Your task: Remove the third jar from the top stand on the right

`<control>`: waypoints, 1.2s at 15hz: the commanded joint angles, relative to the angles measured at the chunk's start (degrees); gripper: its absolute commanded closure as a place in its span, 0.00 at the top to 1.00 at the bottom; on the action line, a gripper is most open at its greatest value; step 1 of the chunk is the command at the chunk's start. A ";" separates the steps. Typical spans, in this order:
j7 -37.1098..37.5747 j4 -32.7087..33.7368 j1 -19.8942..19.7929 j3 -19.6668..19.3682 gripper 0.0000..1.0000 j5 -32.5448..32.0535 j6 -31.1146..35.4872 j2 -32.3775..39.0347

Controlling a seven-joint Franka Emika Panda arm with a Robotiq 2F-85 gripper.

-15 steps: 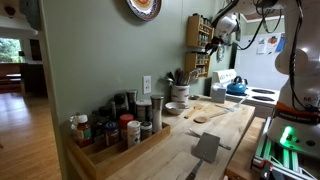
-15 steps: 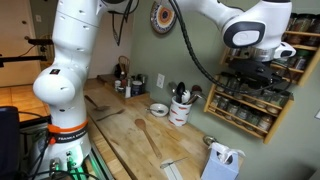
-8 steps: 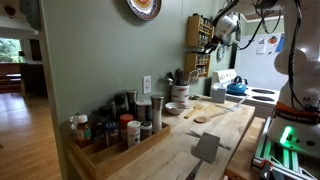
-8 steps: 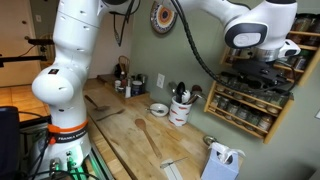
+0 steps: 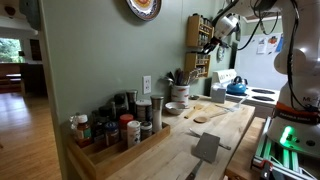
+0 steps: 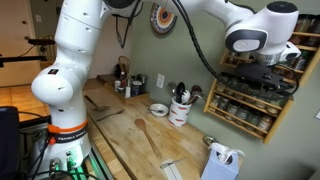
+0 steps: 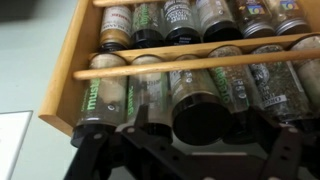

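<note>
The tall light-wood spice rack hangs on the wall in both exterior views (image 5: 196,45) (image 6: 252,98). My gripper (image 5: 210,42) (image 6: 264,70) is up at its top shelf. In the wrist view the top stand (image 7: 150,68) holds a row of small jars behind a wooden rail. My gripper (image 7: 200,138) has a dark finger on each side of the third jar (image 7: 198,105), and is open. Its black lid faces the camera and sticks out closer than its neighbours. A second shelf of jars (image 7: 165,22) shows beyond.
A low wooden crate of larger spice bottles (image 5: 115,135) stands on the wooden counter (image 5: 190,140). A utensil crock (image 6: 181,108), a small bowl (image 6: 158,109), wooden spoons (image 6: 148,135) and a kettle (image 5: 236,88) are also there.
In an exterior view the wrist has shifted slightly. Nothing else has moved.
</note>
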 commanded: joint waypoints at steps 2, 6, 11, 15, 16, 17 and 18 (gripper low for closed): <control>-6.33 0.85 -1.45 0.92 1.00 3.27 -0.27 1.17; -8.01 0.83 -1.47 0.70 0.68 4.47 0.00 1.30; -8.57 0.57 -1.42 0.43 0.31 4.46 -0.27 0.83; -9.34 -0.40 -1.74 0.28 0.31 4.82 -0.46 -0.51; -9.44 -0.67 -1.76 0.17 0.31 4.79 -0.22 -0.86; -9.94 -1.09 -1.87 0.13 0.31 5.23 0.07 -1.41; -10.25 -1.41 -1.95 0.07 0.31 5.73 0.22 -1.85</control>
